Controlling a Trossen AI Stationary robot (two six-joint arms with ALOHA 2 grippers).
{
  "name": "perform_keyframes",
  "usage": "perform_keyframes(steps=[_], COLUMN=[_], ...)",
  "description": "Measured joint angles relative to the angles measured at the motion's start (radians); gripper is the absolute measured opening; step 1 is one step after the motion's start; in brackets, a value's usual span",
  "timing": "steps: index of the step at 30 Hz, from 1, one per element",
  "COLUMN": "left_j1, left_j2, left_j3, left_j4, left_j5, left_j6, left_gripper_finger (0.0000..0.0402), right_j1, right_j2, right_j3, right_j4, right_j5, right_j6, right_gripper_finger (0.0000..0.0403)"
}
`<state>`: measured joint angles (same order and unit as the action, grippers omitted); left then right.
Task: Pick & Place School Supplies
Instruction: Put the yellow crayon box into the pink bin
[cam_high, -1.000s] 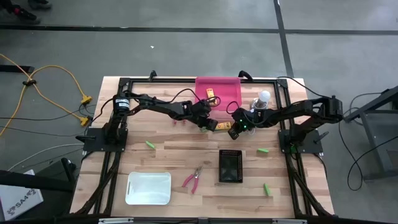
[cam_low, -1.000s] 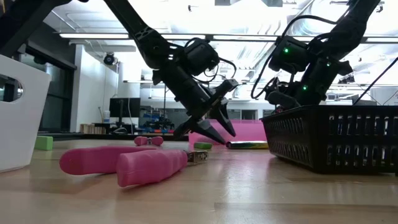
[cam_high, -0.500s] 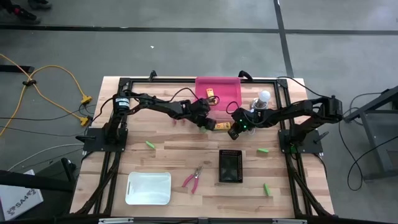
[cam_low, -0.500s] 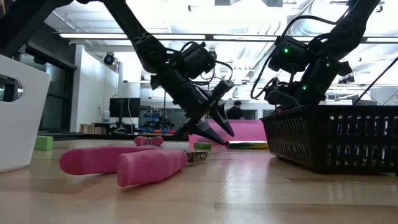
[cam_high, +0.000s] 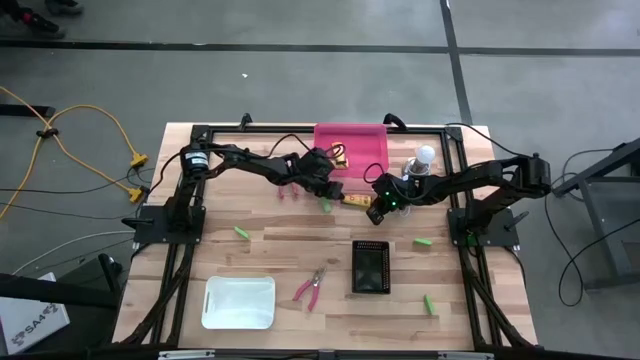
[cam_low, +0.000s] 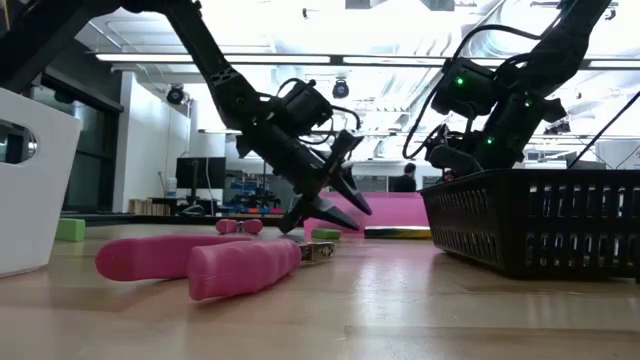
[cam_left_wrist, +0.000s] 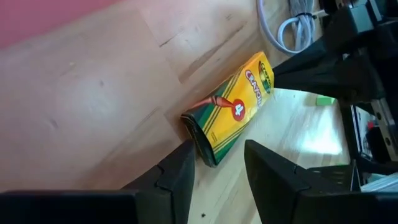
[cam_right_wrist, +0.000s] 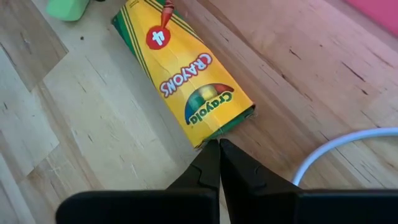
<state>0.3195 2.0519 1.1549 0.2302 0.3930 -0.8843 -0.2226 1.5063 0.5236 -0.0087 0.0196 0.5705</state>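
A yellow crayon box (cam_high: 355, 200) lies flat on the table just in front of the pink tray (cam_high: 365, 160), in which another yellow box (cam_high: 340, 152) rests. My left gripper (cam_left_wrist: 219, 148) is open at the box's left end, slanting down, with that end (cam_left_wrist: 202, 140) just ahead of its fingertips. From the right, my right gripper (cam_right_wrist: 217, 146) stands shut at the box's other end. A green block (cam_high: 325, 206) lies beside the box. My left gripper: one fingertip (cam_left_wrist: 185, 155) stands right at the box's end, but I cannot tell whether it touches. My right gripper sets its shut fingertips against the corner of the box's flap end (cam_right_wrist: 208, 138), slanting down from the table's right. The box lies flat on the wood.
Pink-handled pliers (cam_high: 310, 287) and a black mesh basket (cam_high: 370, 268) lie toward the near edge, a white bin (cam_high: 240, 300) at the near left. Green blocks (cam_high: 241, 232), (cam_high: 424, 241), (cam_high: 429, 302) are scattered. A white bulb (cam_high: 425, 155) with its cable stands by the right arm.
My left gripper has shifted a little toward the table's far left, sunk slightly and turned at the wrist, its fingers staying open. The crayon box has turned a little.
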Motion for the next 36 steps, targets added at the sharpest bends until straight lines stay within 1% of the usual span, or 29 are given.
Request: perform_keyframes(steps=[7, 14, 19, 23, 28, 33, 36], left_j1=[-0.003, -0.003, -0.003, -0.003, -0.003, -0.003, -0.003], left_j2=[0.003, 0.004, 0.004, 0.006, 0.006, 0.007, 0.007], left_j3=[0.002, 0.0, 0.003, 0.02, 0.029, 0.029, 0.029], left_j4=[-0.014, -0.025, -0.079, -0.146, -0.153, -0.153, -0.154], left_j5=[-0.037, -0.037, -0.035, -0.049, -0.051, -0.052, -0.053], left_j6=[-0.05, -0.088, -0.118, -0.114, -0.107, -0.106, -0.099], left_gripper_finger=[0.0136, 0.0136, 0.0136, 0.0135, 0.0135, 0.0135, 0.0135], right_j1=[0.0, 0.0, 0.0, 0.0, 0.001, 0.002, 0.001], right_j2=[0.0, 0.0, 0.0, 0.0, 0.0, 0.001, 0.001], right_j3=[0.0, 0.0, 0.0, 0.0, -0.001, -0.001, -0.001], right_j4=[0.008, 0.019, 0.02, 0.022, 0.035, 0.08, 0.092], right_j5=[-0.009, -0.026, -0.028, -0.027, -0.033, -0.074, -0.079], right_j6=[0.0, 0.0, 0.0, 0.0, 0.004, 0.006, 0.005], right_gripper_finger=[0.0002, 0.0002, 0.0002, 0.0002, 0.0002, 0.0002, 0.0002])
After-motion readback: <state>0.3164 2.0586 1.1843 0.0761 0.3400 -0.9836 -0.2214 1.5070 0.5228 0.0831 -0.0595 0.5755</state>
